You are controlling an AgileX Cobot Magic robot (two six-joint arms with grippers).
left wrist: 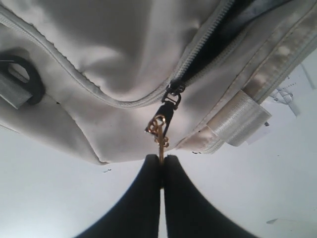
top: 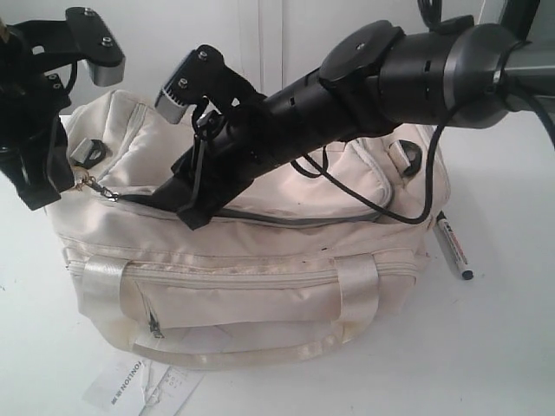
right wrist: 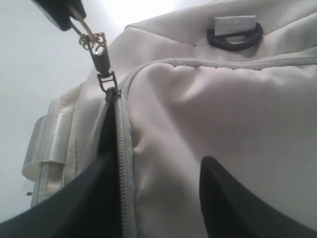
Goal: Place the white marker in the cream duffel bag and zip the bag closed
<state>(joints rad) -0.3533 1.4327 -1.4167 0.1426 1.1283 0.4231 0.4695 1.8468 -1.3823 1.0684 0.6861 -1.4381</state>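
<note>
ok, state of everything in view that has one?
cream duffel bag: top zip open, dark lining showing.
left gripper: shut on the zipper pull.
right gripper: open, one finger inside the zip gap.
white marker: lying on the table beside the bag, outside it.
front pocket zip: looks closed.

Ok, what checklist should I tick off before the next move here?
1. The marker is in the bag: not ok, it lies on the table beside it.
2. The left gripper is shut on the zip pull: ok.
3. The zip is open: ok, a dark gap shows.
4. The right gripper is empty: ok, jaws open astride the flap edge.
5. The gap is wide enough for the marker: cannot tell.
</note>
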